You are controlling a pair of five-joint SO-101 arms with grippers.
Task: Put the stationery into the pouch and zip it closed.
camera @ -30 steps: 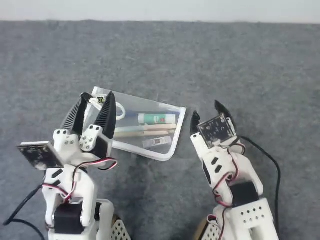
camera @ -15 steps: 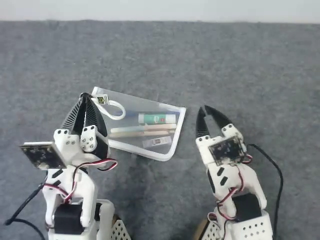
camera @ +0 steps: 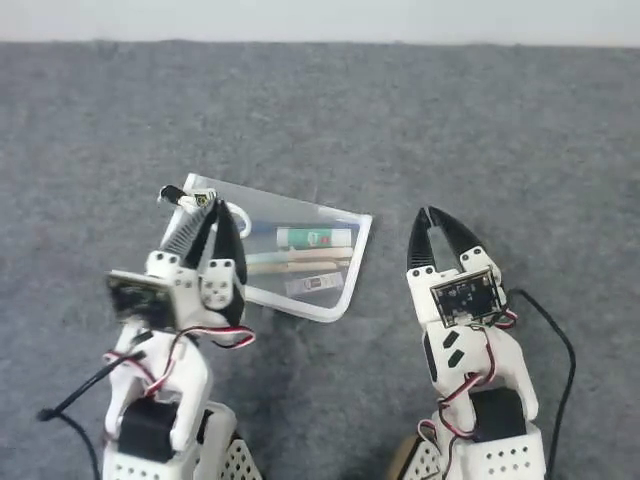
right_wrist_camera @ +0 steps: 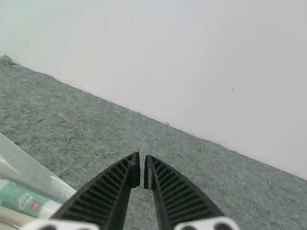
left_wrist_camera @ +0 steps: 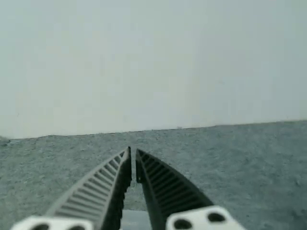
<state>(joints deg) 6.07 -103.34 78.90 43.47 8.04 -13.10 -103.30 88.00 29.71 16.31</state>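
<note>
The left gripper (camera: 208, 206), fingers closed, sits over the corner of the pouch (camera: 300, 222) on the worktop (camera: 500, 130). The stationery (camera: 316, 237) lies inside. Zipping likely needs a firm pinch. The right gripper (camera: 428, 214), fingers closed, could pin the other end.

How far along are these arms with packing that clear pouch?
Done: the stationery lies inside the clear pouch, including a green-labelled tube and a pencil. In hand: nothing. The left gripper is shut over the pouch's end by the zip pull, and the right gripper is shut beside the pouch. Left: the zipping, perhaps; I cannot tell whether the zip is closed.
</note>
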